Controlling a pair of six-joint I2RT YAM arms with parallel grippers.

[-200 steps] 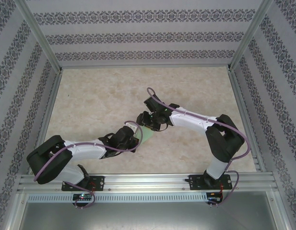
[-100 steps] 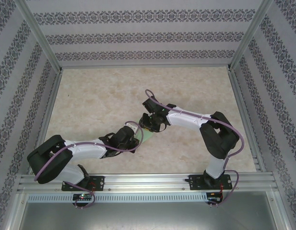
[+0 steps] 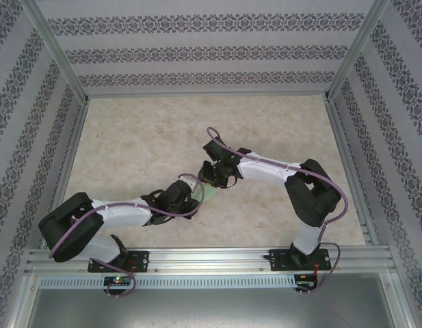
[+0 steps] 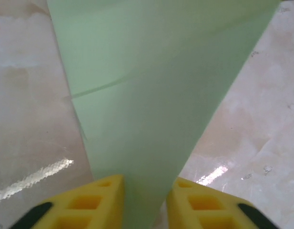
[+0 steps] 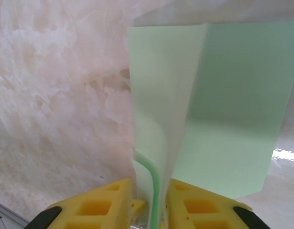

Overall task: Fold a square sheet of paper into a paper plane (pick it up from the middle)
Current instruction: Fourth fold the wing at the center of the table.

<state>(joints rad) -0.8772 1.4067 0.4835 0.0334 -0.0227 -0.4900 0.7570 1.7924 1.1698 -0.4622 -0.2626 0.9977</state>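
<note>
1. The folded green paper (image 3: 201, 193) is seen at the middle of the worktop (image 3: 142, 143), where the two pincers meet.
2. The paper's narrow end (image 4: 156, 95) is enclosed by the yellow jaws of the left pincer (image 4: 144, 183); whether it is clenched cannot be told.
3. Upright folded layers (image 5: 232, 105) are flanked by the jaws of the right pincer (image 5: 150, 183); a firm grip cannot be told either.

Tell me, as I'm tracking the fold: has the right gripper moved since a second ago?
Yes, slightly: the right gripper has shifted down, toward the worktop.
</note>
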